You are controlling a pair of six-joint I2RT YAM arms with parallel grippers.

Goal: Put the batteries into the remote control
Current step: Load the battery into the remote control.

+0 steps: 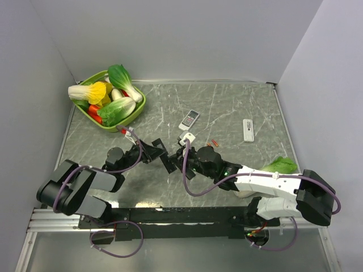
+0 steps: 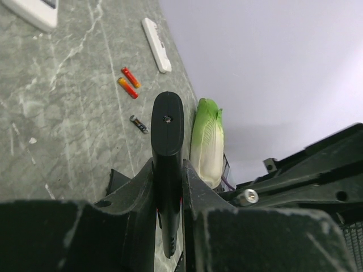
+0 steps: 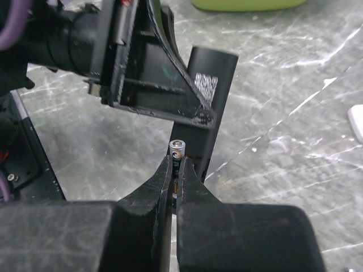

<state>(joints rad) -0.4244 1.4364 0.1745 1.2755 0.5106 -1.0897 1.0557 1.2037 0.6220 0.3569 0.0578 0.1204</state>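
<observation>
From above, the left gripper point(image 1: 160, 154) and right gripper point(image 1: 182, 161) meet over the table point(image 1: 238, 107). In the left wrist view, the left gripper pinches a black remote point(image 2: 168, 130), with orange batteries point(image 2: 129, 83) lying beyond. In the right wrist view, the right gripper pinches a dark battery point(image 3: 177, 154) beside the remote.

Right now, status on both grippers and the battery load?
Left gripper: jaws shut on black remote. Right gripper: jaws shut on battery, near remote. Battery not yet in; three spares on table. Path looks clear.
</observation>
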